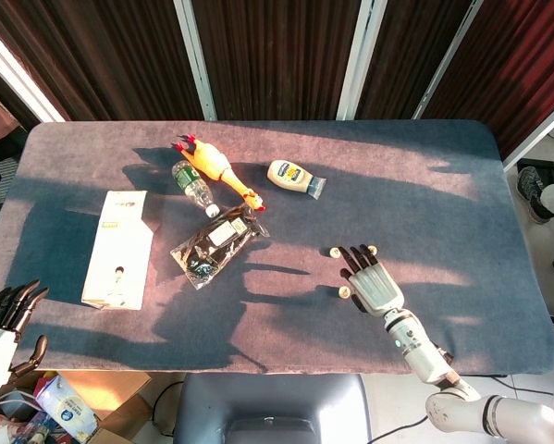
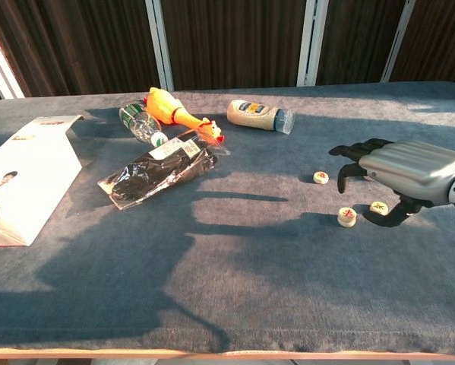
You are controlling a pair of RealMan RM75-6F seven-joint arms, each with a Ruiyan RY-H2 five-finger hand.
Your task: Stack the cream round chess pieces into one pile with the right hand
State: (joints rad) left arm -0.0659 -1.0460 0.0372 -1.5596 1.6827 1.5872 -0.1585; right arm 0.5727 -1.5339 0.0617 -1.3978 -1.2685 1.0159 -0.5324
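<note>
Right hand [image 2: 409,171] spread, empty, above cream chess pieces [image 2: 347,217], mayonnaise bottle [image 2: 259,115] behind

head view looks steeply down; chest view low, both sharing the table [image 1: 461,185].

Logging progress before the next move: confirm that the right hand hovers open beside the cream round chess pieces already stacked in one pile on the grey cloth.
Not in one pile. The chest view shows two cream round chess pieces stacked, the others lying apart on the grey cloth. The rest holds: the right hand hovers open beside them, holding nothing.
</note>
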